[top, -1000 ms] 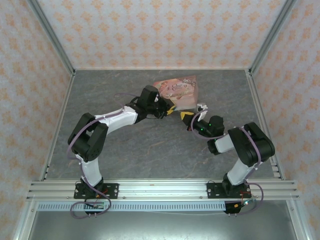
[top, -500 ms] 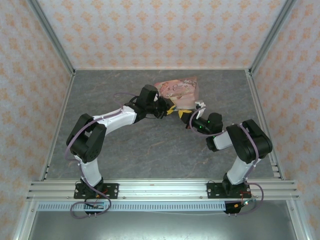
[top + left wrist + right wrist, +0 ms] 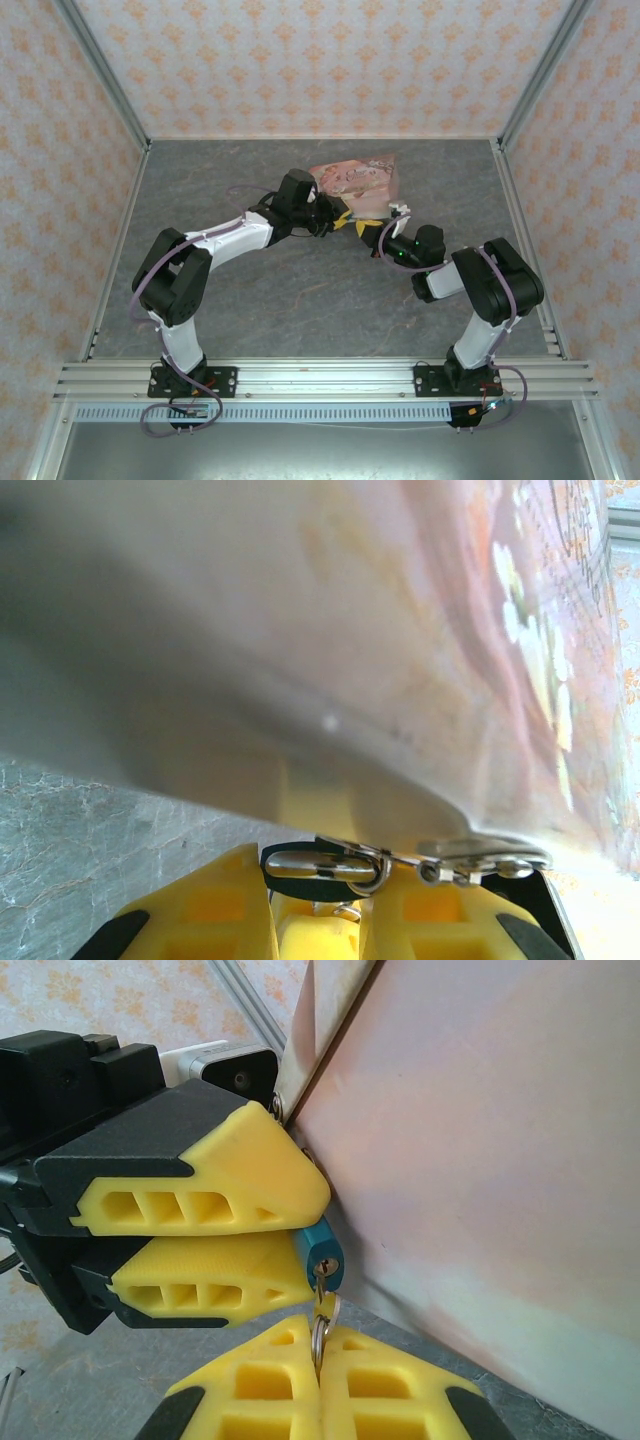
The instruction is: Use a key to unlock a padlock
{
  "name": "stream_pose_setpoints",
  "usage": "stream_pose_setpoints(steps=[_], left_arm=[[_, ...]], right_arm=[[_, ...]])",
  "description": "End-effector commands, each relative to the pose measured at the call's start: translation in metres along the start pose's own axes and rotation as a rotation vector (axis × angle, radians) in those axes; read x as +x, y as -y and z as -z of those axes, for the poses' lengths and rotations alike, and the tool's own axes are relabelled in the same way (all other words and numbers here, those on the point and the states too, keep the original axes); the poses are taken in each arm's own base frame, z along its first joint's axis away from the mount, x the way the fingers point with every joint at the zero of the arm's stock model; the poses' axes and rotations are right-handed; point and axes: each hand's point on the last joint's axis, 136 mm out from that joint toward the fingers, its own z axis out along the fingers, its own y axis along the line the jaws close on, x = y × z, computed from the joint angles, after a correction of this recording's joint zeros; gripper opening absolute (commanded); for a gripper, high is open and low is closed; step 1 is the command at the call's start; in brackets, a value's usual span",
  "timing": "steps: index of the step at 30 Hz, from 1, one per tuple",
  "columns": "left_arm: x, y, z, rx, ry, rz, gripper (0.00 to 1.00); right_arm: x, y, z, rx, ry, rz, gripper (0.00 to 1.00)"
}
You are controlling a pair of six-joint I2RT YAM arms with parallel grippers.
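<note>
Pinching the one teal padlock (image 3: 323, 1250) between its yellow fingers, the left gripper (image 3: 300, 1232) reaches in from 9 o'clock in the right wrist view. The padlock's long axis runs roughly 12 to 6, keyhole end down, with one key (image 3: 320, 1278) in it. At 6 o'clock, the right gripper (image 3: 320, 1345) has its jaws pressed together on the key ring (image 3: 318, 1326). One pink box (image 3: 480, 1160) stands just beside the padlock at 3 o'clock.

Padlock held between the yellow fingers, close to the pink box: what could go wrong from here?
1. The right gripper seems to pinch only the thin key ring, not the key; a turn may twist the ring and slip.
2. The left gripper holds the padlock only at its fingertips; torque may rotate it out.
3. The pink box stands very close behind; either gripper may push it.
</note>
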Motion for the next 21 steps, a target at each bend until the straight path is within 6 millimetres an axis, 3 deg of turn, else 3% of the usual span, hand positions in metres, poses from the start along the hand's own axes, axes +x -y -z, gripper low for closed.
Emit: stream_pose_setpoints(steps=[1, 11, 21], left_arm=[[0.0068, 0.0335, 0.0166, 0.084, -0.019, -0.047, 0.15], [0.0073, 0.0319, 0.0162, 0.08, -0.023, -0.047, 0.15], [0.0076, 0.032, 0.0156, 0.083, -0.025, -0.046, 0.15]], right_arm=[[-0.0178, -0.0093, -0.0006, -0.04, 0.054, 0.07, 0.0], [-0.0211, -0.0037, 0.0027, 0.004, 0.078, 0.083, 0.0], [-0.0207, -0.0116, -0.0008, -0.048, 0.059, 0.076, 0.0]])
